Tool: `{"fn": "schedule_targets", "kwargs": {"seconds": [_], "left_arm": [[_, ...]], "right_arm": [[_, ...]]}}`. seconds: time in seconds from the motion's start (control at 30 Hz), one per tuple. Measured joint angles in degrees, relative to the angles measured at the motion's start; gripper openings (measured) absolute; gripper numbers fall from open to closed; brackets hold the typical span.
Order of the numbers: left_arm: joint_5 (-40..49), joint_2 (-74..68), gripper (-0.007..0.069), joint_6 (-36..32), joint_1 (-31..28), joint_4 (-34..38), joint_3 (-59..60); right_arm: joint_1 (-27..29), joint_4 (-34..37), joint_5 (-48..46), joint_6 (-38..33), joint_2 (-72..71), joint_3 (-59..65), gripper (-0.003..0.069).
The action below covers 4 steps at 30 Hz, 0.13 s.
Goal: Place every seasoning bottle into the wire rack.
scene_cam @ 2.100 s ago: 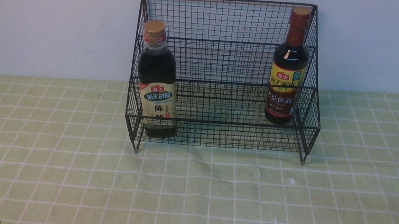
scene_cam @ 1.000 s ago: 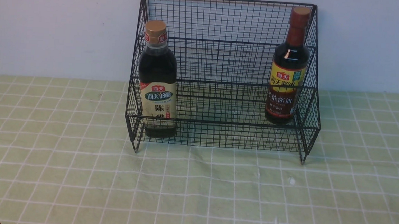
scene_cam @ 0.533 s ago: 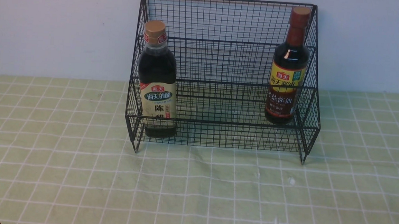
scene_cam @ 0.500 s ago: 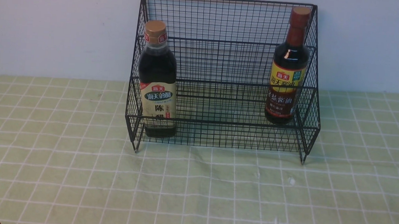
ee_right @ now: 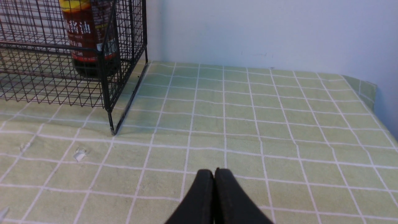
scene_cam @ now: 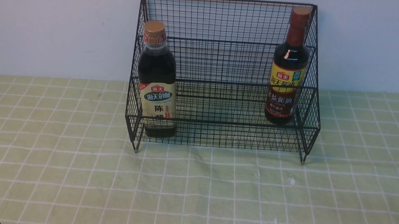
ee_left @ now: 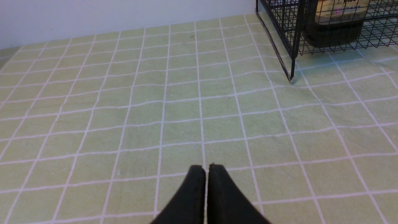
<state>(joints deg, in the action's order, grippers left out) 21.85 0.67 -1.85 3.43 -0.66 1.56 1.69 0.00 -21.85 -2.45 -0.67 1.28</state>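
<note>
Both the left gripper [ee_left: 207, 168] and right gripper [ee_right: 214, 172] hover pressed together above the green checked tablecloth [scene_cam: 194, 194], while the gold-capped vinegar bottle [scene_cam: 157, 85] and red-capped soy sauce bottle [scene_cam: 288, 69] stand upright inside the black wire rack [scene_cam: 226, 41].

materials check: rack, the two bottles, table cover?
Wire rack: looks like metal wire, matte black coating; thin welded grid, slim legs.
Gold-cap bottle: clear glass or plastic, cannot tell which; dark liquid, glossy paper-like label.
Red-cap bottle: same doubt; a bright highlight on its shoulder.
Table cover: soft woven cloth, matte green with white grid; wrinkles show.
</note>
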Motion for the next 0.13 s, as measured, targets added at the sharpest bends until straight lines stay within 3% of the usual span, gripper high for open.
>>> {"fn": "schedule_targets", "kwargs": {"seconds": [0.13], "left_arm": [[0.0,0.0,-0.0006,0.0,0.0,0.0,0.0]], "right_arm": [[0.0,0.0,0.0,0.0,0.0,0.0,-0.0015]]}}
